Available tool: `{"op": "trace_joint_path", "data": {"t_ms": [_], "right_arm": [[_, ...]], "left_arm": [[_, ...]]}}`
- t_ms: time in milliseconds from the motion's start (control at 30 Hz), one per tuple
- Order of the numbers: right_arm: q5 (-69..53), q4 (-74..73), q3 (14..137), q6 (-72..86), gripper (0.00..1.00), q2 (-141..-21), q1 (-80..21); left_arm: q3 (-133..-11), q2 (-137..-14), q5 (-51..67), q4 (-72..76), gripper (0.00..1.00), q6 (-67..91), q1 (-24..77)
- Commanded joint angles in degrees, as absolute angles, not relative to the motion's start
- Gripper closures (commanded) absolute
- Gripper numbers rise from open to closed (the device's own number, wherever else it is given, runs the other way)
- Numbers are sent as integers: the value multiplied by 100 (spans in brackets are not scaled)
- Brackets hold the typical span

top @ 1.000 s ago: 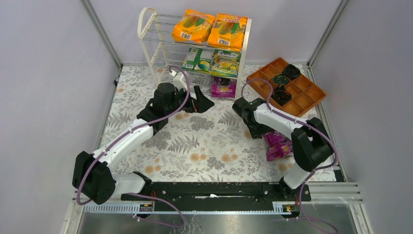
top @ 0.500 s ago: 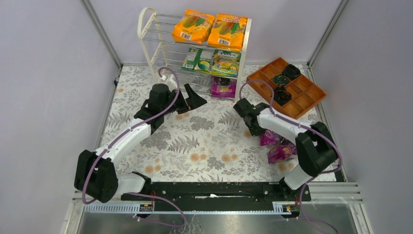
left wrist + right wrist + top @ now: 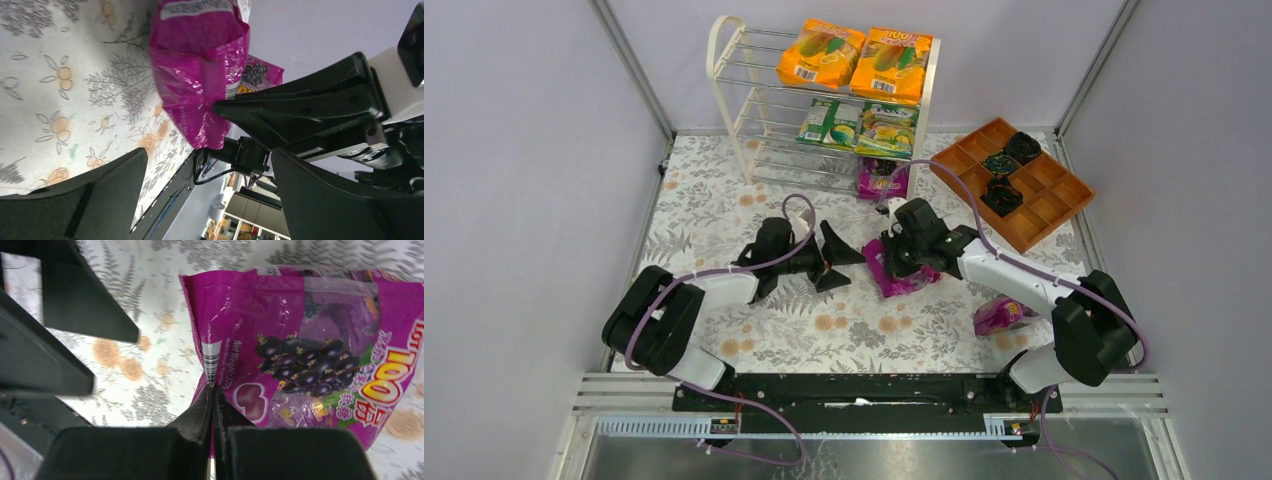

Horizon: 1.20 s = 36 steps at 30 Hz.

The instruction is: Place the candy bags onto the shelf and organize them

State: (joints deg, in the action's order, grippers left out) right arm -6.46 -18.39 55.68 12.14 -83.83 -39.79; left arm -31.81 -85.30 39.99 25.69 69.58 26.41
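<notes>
1. In the top view we see the right gripper (image 3: 886, 262) at mid-table on a purple candy bag (image 3: 898, 277), with the left gripper (image 3: 842, 258) just beside it.
2. Only the right wrist view settles the grip. The right gripper (image 3: 212, 390) has its fingers pressed together on that bag's (image 3: 310, 350) edge seam by the barcode, and the grape picture faces the camera.
3. The left wrist view shows the left gripper (image 3: 207, 155) spread wide and holding nothing, with the bag (image 3: 197, 75) right ahead of it. We cannot tell whether the bag touches the table (image 3: 724, 210).
4. Only the top view shows the shelf (image 3: 729, 100). It carries two orange bags (image 3: 821, 53) on the top tier, two green-yellow bags (image 3: 834, 120) on the middle and one purple shelf bag (image 3: 882, 180) at the bottom. A spare purple bag (image 3: 1002, 315) lies on the table beside the right arm.
</notes>
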Motion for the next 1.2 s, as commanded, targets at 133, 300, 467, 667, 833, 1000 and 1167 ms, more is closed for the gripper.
{"op": "trace_joint_path", "data": {"t_ms": [133, 300, 467, 667, 833, 1000, 1167], "right_arm": [[-1761, -510, 5456, 1680, 100, -8402, -4239], [-1885, -413, 5432, 1644, 100, -8347, -4345], [-2067, -260, 5259, 1644, 100, -8193, -4381], [-2136, -91, 5052, 1706, 100, -7972, -4395], [-2196, 201, 4927, 1784, 100, -7750, -4395], [-2309, 477, 4832, 1925, 100, -7752, -4395], [-2394, 609, 4747, 2031, 100, -7673, -4404]], "left_arm": [[-3304, -8356, 3038, 2448, 1, 7239, 3150], [-3413, -8573, 2604, 2266, 1, 7271, 3215], [-3605, -8798, 2356, 2078, 1, 6903, 3339], [-3106, -8980, 2453, 3455, 3, 7597, 3378], [-3196, -8989, 2215, 3219, 11, 7556, 3581], [-3208, -9292, 1893, 3381, 14, 7591, 3948], [-3124, -9456, 1767, 3795, 27, 7456, 3990]]}}
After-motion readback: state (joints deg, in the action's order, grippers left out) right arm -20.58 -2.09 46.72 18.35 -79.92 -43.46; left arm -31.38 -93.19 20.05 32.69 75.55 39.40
